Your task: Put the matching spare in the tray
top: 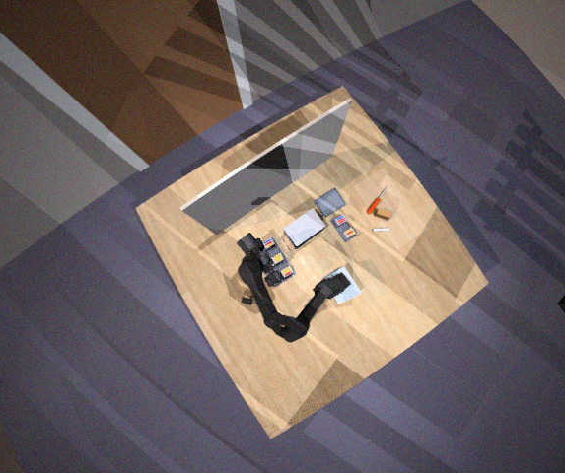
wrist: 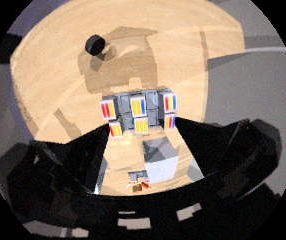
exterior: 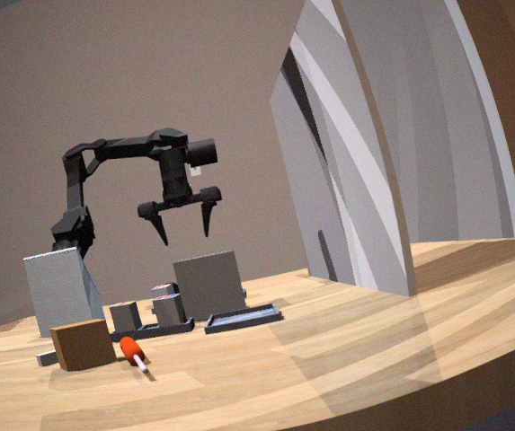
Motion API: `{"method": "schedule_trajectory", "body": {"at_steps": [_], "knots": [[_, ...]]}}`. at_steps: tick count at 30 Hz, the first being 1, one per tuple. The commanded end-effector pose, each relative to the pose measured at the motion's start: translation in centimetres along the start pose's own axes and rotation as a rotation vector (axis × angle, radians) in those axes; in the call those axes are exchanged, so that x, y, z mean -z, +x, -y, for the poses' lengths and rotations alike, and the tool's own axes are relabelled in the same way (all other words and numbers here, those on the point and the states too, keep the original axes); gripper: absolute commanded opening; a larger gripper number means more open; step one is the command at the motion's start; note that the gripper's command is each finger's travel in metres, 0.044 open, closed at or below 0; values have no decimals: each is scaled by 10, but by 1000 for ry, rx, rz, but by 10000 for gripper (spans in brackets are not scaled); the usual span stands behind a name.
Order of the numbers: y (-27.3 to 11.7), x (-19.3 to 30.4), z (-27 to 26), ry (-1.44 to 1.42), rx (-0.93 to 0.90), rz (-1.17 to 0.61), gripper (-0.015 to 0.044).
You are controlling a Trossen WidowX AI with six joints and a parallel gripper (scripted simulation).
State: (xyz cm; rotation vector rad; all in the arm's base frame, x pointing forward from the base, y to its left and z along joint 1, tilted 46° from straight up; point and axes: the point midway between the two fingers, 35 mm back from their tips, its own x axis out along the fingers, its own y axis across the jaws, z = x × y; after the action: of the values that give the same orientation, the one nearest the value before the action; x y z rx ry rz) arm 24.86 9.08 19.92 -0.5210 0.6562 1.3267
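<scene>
Okay, so the end effector (top: 268,262) (exterior: 186,241) (wrist: 142,123) is spread wide with nothing pinched, hovering above the rack (top: 285,260) (wrist: 153,107) beside the big grey box (top: 305,228) (exterior: 208,285) (wrist: 161,166). I count six striped blocks (top: 277,258) (wrist: 138,107) in that rack, two rows of three, so the spares are all sitting there. From the top, the arm covers part of them. Can't make out any code on the unit's back, so no clue which one matches.

Across the grey box from the rack there's one two-block holder (top: 342,226) (exterior: 155,332), with one shallow tray (top: 330,202) (exterior: 244,317) just beside it. Past those: one screwdriver (top: 374,204) (exterior: 130,348), one brown block (top: 383,213) (exterior: 83,345), one white stick (top: 381,230) (exterior: 47,357). A tall panel (top: 272,168) (exterior: 345,162) blocks the desk's (top: 389,315) (exterior: 248,380) far side behind the box, but there's bare wood between the screwdriver and the desk edge.
</scene>
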Motion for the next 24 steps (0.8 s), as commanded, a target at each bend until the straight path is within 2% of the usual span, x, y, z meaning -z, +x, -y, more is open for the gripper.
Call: {"method": "schedule_trajectory", "body": {"at_steps": [1,3,8,9,24], "knots": [[1,-3,-7,-41,-4,5,440],[1,-3,-7,-41,-4,5,440],[31,1,-1,-42,-3,5,309],[38,2,0,-42,-3,6,300],[45,2,1,-42,-3,6,300]]}}
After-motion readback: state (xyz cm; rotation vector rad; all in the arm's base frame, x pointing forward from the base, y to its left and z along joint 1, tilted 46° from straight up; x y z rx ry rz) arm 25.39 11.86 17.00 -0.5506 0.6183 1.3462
